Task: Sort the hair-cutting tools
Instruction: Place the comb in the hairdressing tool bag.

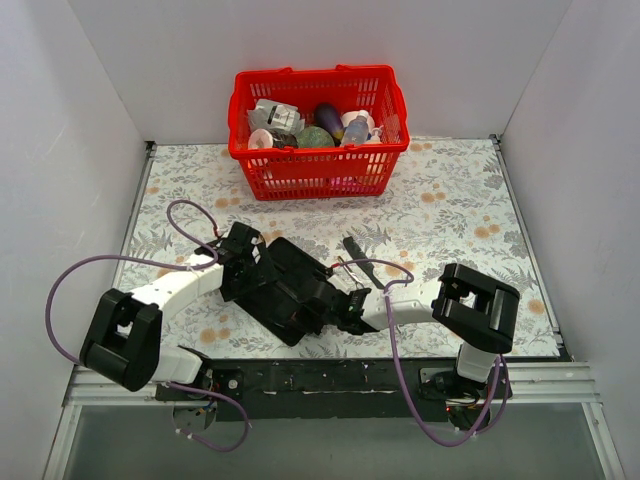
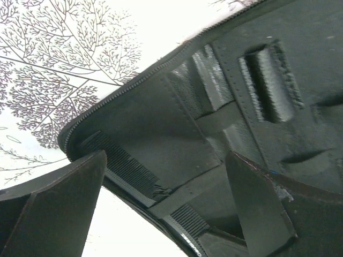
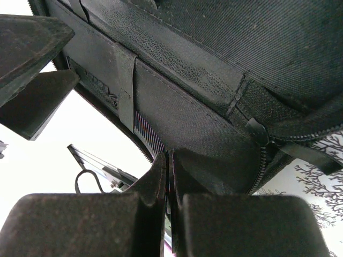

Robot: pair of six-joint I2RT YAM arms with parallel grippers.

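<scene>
mostly the open black case (image 1: 290,295) fills both wrist views, lying on the floral tablecloth (image 1: 450,205) between the 2 arms. the left gripper (image 1: 243,262) is spread wide over its inner pockets; whether its fingers (image 2: 59,203) touch the lining is unclear. the comb (image 2: 134,172) sits inside the case under a strap, with only short runs of teeth showing. the right gripper (image 3: 167,163) is pressed together at the case's zipped edge; whether it nips any fabric i cannot tell. a slim dark tool (image 1: 356,258) lies just past the case's far right corner, too small to name as scissors. the red basket (image 1: 320,172) stands well behind.
</scene>
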